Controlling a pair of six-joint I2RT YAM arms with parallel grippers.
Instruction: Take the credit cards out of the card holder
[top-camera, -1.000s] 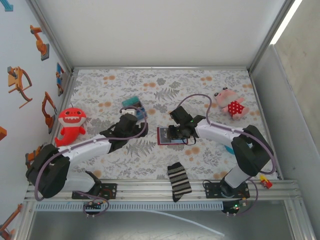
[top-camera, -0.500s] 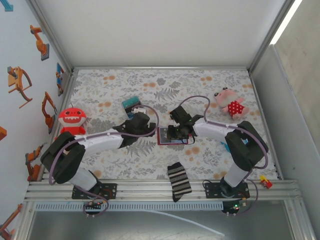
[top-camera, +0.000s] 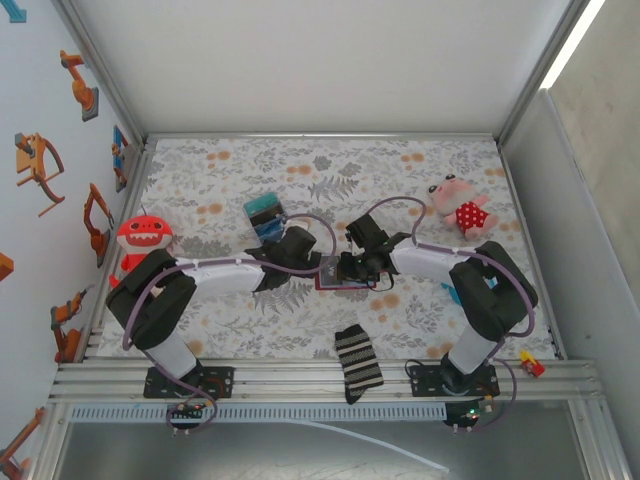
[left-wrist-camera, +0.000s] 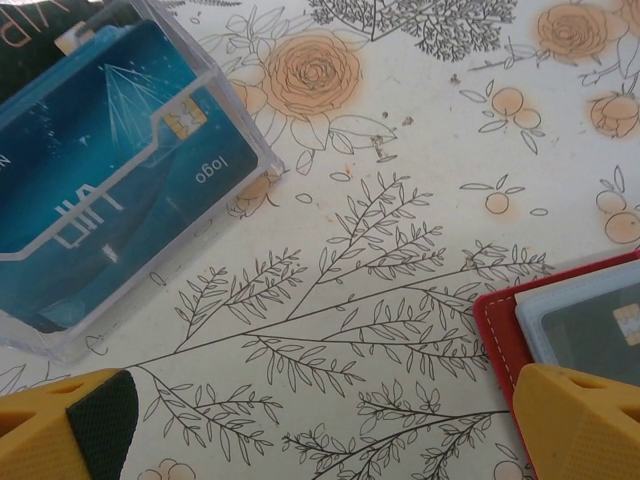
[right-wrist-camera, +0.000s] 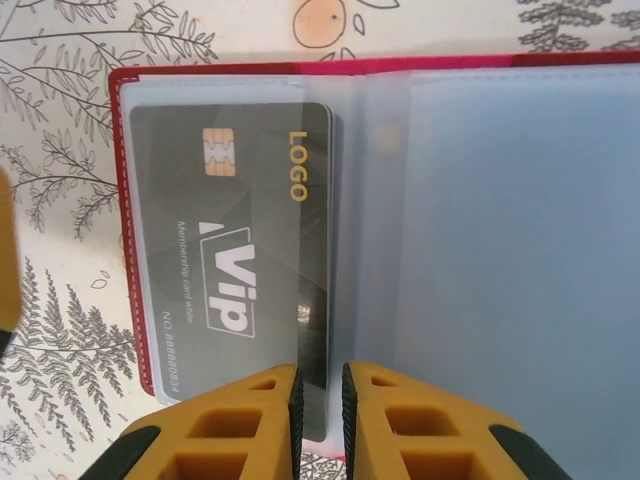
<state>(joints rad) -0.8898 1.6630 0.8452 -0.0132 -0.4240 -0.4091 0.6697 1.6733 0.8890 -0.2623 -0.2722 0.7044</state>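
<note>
Red card holder lies open on floral table. R tool nearly shut at edge of grey VIP card, grip unclear; L tool wide open.

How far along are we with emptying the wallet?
Done: the dark-red folding wallet lies open. In hand: the right claw seems closed on the bottom corner of the grey plastic VIP card, which sits in its translucent pocket. To do: pulling it out; the left claw is open beside the wallet.

White panel walls surround a floral-print tabletop, cartoon stickers on the left one.
</note>
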